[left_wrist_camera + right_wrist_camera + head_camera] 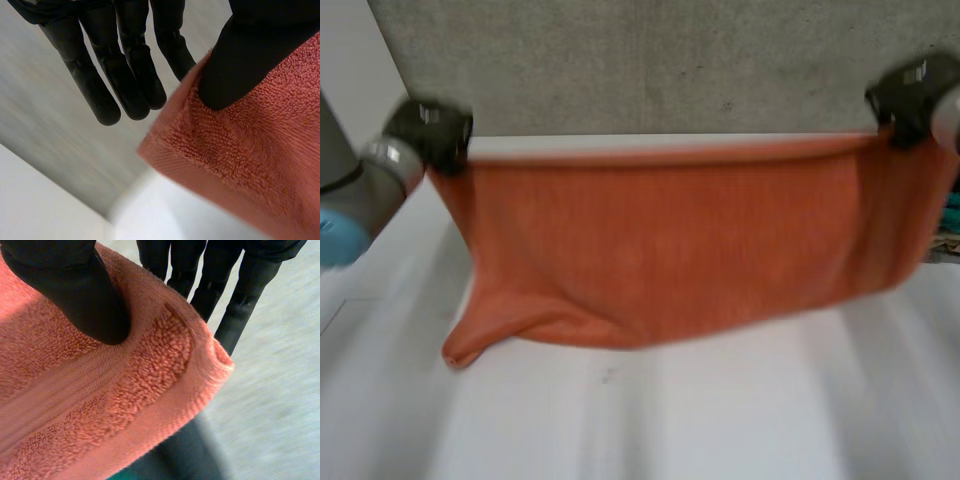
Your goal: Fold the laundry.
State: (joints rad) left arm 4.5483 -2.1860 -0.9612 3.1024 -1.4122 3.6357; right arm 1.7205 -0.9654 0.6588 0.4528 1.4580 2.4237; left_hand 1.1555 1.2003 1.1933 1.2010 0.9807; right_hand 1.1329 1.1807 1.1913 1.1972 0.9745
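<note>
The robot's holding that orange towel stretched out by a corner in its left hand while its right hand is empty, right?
Not quite: the right hand is not empty. The right wrist view shows its thumb pinching the other top corner of the orange towel against its fingers. The left hand does hold a corner.

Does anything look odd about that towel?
Slightly: the orange towel, pinched at its top corners by the left robot hand and right robot hand, hangs uneven; its lower corner below the left one droops, bunched.
</note>
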